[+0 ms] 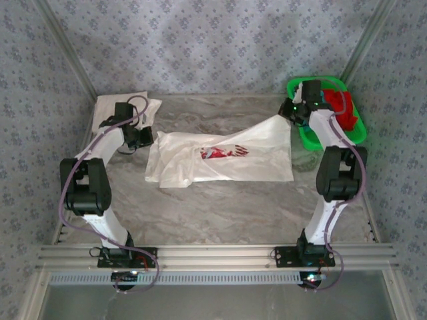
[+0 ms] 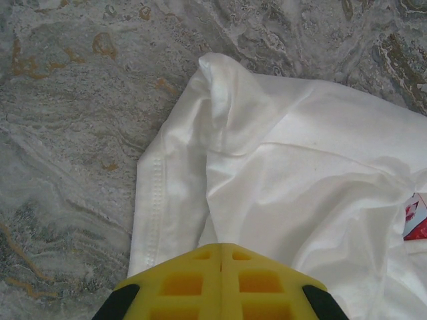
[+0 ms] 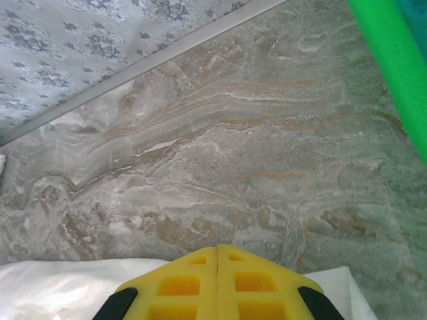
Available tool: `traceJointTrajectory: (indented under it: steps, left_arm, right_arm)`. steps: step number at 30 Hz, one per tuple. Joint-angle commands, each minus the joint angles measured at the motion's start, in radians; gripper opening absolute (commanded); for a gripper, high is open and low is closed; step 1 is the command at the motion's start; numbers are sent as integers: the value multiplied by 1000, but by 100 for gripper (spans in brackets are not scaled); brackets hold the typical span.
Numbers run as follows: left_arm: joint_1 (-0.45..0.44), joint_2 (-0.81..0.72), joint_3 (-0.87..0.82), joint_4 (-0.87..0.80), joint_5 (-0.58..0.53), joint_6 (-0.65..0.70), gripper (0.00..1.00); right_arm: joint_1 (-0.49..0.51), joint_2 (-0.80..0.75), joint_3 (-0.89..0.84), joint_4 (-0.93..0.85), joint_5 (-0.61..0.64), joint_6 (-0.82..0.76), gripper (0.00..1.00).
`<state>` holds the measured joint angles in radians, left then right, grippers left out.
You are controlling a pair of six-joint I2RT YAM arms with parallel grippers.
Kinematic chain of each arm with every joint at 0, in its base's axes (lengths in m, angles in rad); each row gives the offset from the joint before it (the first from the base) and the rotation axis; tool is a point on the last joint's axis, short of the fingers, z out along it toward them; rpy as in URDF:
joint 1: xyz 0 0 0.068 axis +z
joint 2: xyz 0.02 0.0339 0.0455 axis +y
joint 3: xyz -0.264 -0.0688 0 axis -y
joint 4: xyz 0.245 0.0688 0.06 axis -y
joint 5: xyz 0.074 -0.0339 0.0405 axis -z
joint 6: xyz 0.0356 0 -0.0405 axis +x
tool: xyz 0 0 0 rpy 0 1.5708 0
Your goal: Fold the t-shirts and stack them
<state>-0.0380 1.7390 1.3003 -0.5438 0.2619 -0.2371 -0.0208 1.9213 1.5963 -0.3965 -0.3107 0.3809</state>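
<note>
A white t-shirt with a red-and-blue print lies spread across the middle of the table. My right gripper is shut on its far right corner, which is pulled up into a peak; white cloth shows on both sides under the shut yellow fingers. My left gripper is at the shirt's far left corner, its fingers shut, with creases in the white cloth running into the tips. A second white t-shirt lies folded at the back left. A red t-shirt sits in the basket.
The green plastic basket stands at the back right, close beside my right arm; its rim is near the right gripper. Patterned walls with metal rails close in the table at the back and both sides. Bare marble table lies in front of the shirt.
</note>
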Motion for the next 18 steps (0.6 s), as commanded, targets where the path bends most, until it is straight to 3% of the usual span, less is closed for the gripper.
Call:
traceJointTrajectory:
  steps: [1,9,13,18]
  left_arm:
    - [-6,2,-2,10,-1,-1,0]
    - [-6,3,-12,9,-2,1,0]
    - [-6,-14,-22,8,-12,3,0]
    - [-5,-13,-28,-1,-23,12,0]
  right_arm:
    - [9,55,33,48,-5,-60,0]
    - [0,96,27,104,16,-90,0]
    - [-5,-8,-126,188,43,-79,0]
    - [-11,-60,-241,153,41,-53,0]
